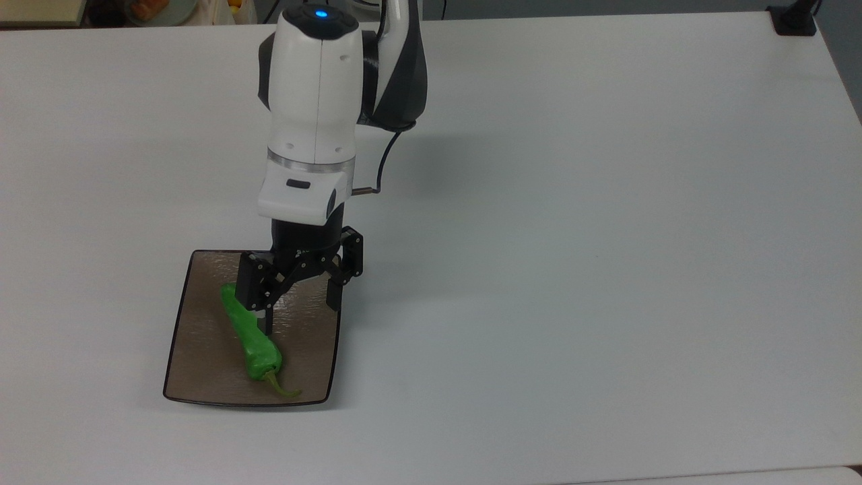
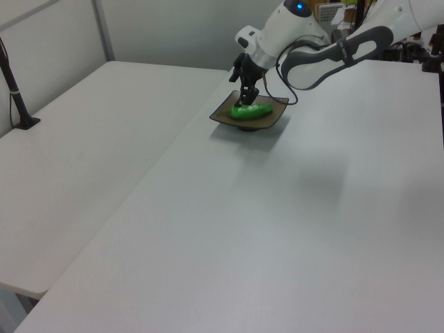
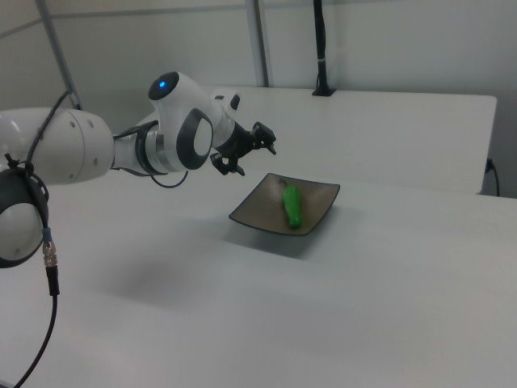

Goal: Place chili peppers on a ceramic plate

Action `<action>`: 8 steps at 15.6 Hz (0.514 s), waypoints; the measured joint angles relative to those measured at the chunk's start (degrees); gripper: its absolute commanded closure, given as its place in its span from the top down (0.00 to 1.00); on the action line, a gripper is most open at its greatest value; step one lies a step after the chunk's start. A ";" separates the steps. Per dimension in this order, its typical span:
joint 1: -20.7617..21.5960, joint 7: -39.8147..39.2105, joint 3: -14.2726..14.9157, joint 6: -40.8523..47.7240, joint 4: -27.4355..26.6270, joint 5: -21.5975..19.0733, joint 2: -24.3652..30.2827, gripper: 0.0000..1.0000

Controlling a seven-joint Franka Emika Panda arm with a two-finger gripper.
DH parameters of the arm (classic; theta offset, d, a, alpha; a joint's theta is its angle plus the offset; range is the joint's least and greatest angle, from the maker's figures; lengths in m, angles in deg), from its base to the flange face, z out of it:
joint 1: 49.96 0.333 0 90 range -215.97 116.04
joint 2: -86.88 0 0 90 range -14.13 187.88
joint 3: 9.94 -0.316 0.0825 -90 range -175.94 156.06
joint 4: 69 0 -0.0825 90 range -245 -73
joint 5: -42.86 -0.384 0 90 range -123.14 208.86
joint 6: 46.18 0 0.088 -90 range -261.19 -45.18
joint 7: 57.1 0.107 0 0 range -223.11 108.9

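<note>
Now, going from the top view's left, the ceramic plate (image 1: 202, 350) is seen on the white table (image 1: 606, 236), and the chili pepper (image 1: 249, 337) is laid lengthwise across it, its stem (image 1: 283, 389) pointed toward the plate's near edge. Just to the right, above the plate's far right part, the gripper (image 1: 300, 300) is held with its fingers spread apart and nothing between them. One fingertip (image 1: 267, 325) is seen close beside the pepper's upper half.
</note>
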 measured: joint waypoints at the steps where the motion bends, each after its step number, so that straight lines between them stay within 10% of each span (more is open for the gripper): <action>1: 0.02 0.14 -0.03 0.04 -0.19 -0.12 0.61 1.00; 8: 0.20 4.99 -1.74 11.79 -0.87 -0.16 4.66 1.00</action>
